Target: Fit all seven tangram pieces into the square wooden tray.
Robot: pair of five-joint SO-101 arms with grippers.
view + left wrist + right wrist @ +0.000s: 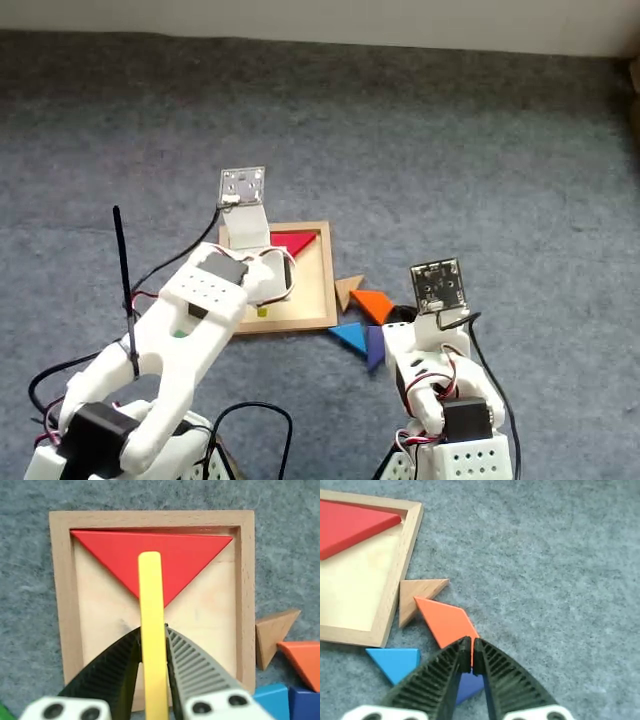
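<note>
Yellow piece (150,580) pinched in my left gripper (152,630) over the wooden tray (326,280), high-view centre; right gripper (472,647) closed.

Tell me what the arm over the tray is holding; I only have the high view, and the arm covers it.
Observer: The left gripper is shut on a yellow piece, held on edge above the tray.
Operator: How does the red one sit in there?
Observer: The red triangle lies flat, with its long side against one tray wall and its point toward the middle.
Operator: And the other gripper?
Observer: The right gripper is shut, with its tips at a corner of the orange piece, which lies on the carpet outside the tray. I cannot tell whether it is pinching that corner.
</note>
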